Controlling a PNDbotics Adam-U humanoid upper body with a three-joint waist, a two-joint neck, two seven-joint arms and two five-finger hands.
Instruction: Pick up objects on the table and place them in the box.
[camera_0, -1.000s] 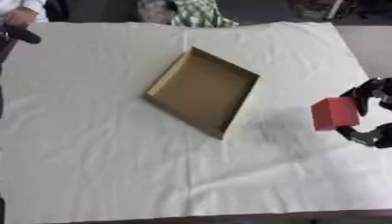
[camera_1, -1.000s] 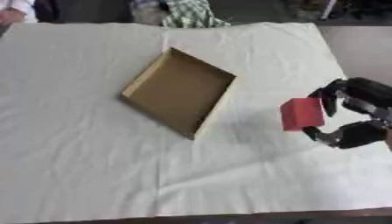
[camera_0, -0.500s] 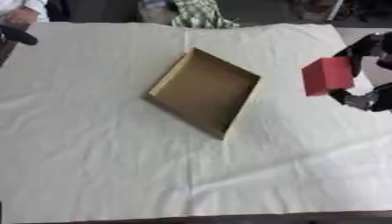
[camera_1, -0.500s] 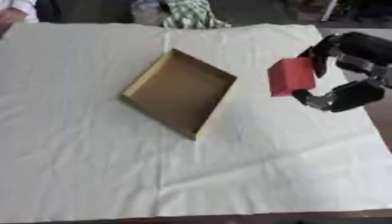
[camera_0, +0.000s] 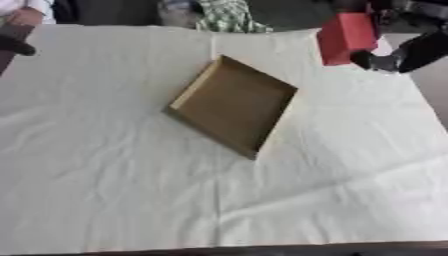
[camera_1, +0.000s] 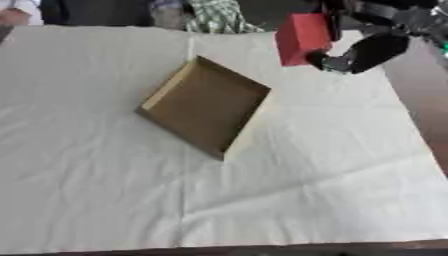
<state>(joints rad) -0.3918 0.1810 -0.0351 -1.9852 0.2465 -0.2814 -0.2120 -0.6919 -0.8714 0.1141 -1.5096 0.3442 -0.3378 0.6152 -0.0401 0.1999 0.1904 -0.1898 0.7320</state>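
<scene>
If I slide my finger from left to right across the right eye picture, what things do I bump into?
Cardboard box → red block → the robot's right hand, which holds the block up above the white cloth.

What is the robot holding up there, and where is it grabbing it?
The right robot hand holds a red block, gripping its right side and lower corner.

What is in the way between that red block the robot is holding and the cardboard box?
Nothing visible. The right hand holds the red block in the air, up and to the right of the open box. Only bare white cloth lies between them, and the box looks empty.
</scene>
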